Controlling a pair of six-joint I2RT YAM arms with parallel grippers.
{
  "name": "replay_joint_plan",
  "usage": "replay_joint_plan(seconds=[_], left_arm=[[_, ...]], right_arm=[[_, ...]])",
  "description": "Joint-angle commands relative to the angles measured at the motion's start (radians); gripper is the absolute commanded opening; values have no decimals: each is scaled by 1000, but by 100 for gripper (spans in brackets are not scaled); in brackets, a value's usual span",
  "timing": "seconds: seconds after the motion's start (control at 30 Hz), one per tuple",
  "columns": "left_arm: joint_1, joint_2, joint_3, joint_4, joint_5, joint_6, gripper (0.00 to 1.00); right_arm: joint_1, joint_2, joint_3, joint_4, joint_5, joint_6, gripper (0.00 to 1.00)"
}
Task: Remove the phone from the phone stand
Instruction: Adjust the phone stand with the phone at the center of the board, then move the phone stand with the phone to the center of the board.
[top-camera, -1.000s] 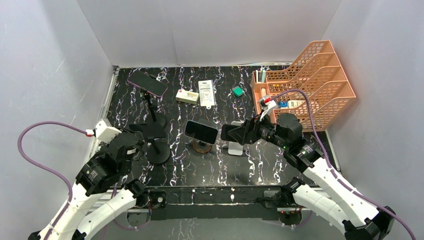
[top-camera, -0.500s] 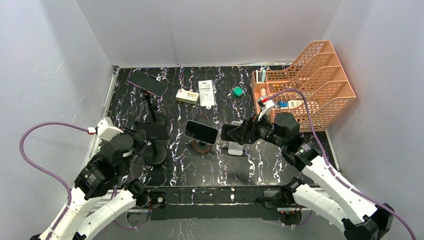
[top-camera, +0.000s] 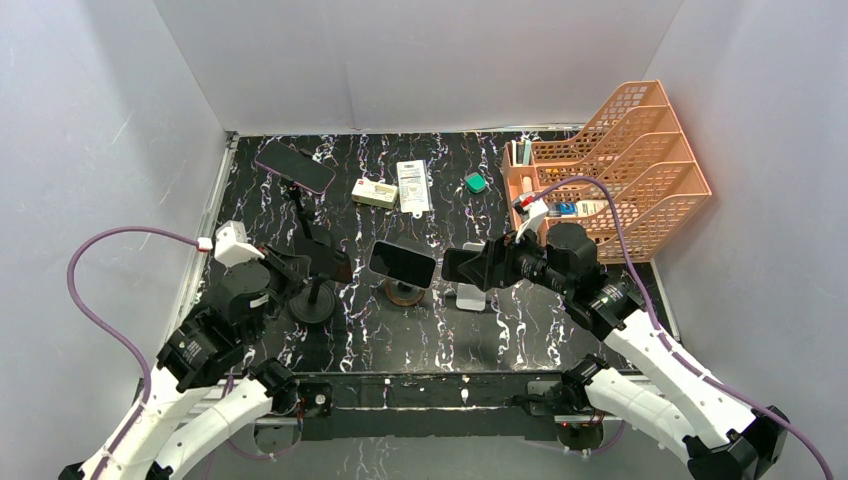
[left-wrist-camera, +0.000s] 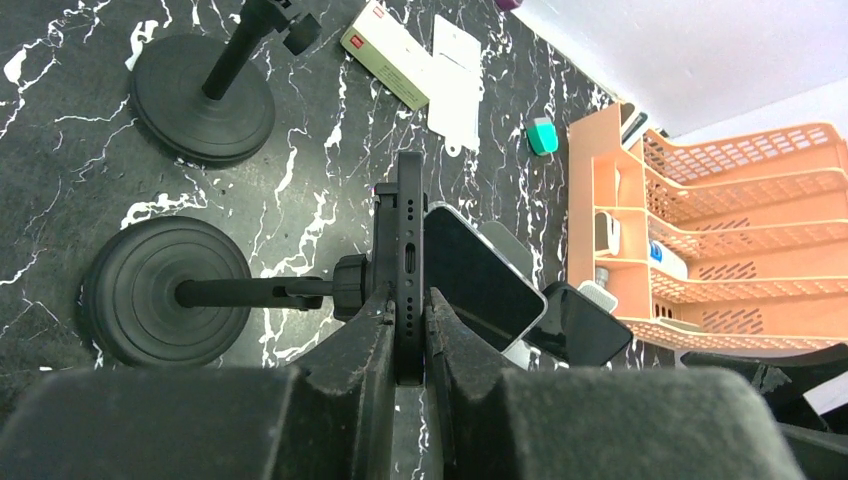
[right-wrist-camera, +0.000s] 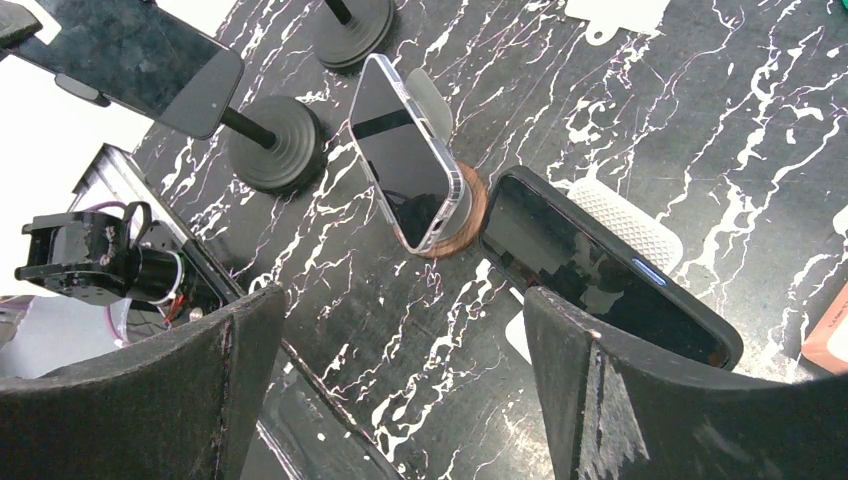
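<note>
From above, four phones stood on stands across the black marbled table (top-camera: 500, 335). The left gripper (top-camera: 305, 262) was at the near-left stand (top-camera: 312, 303), against the dark phone (top-camera: 328, 260) on it. A second phone (top-camera: 294, 166) sat high on a far stand (top-camera: 312, 238). A third phone (top-camera: 402, 263) leaned on a round wooden base (top-camera: 404, 293) at the centre. The right gripper (top-camera: 470, 266) hovered by a fourth phone (top-camera: 458, 263) on a white stand (top-camera: 470, 296). An orange rack (top-camera: 620, 165) stood at the right, with a small box (top-camera: 375, 193), a card (top-camera: 412, 186) and a green object (top-camera: 475, 183) towards the back.

In the left wrist view, the left gripper (left-wrist-camera: 408, 330) was pinched shut on the bottom edge of the phone (left-wrist-camera: 408, 255), seen edge-on and still against the stand's head. The stand's stem ran to its round base (left-wrist-camera: 160, 292). Another base (left-wrist-camera: 205, 97) stood beyond.

In the right wrist view, the right gripper (right-wrist-camera: 400, 390) was spread wide and held nothing. The clear-cased phone (right-wrist-camera: 402, 152) on the wooden base (right-wrist-camera: 468, 215) lay between the fingers (right-wrist-camera: 200, 390), beside the fourth phone (right-wrist-camera: 605, 270) on its white stand (right-wrist-camera: 625, 225).
</note>
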Motion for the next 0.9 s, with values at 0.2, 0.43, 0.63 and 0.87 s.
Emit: replay_joint_plan(seconds=[0.2, 0.43, 0.63, 0.87], left_arm=[[-2, 0, 104, -109, 41, 49, 0], [-2, 1, 125, -131, 96, 71, 0], [-2, -4, 100, -119, 113, 79, 0], [-2, -18, 71, -107, 119, 84, 0]], right_arm=[[2, -19, 49, 21, -17, -14, 96], [2, 22, 54, 74, -82, 23, 96], [2, 187, 141, 58, -120, 45, 95], [3, 338, 218, 81, -126, 11, 94]])
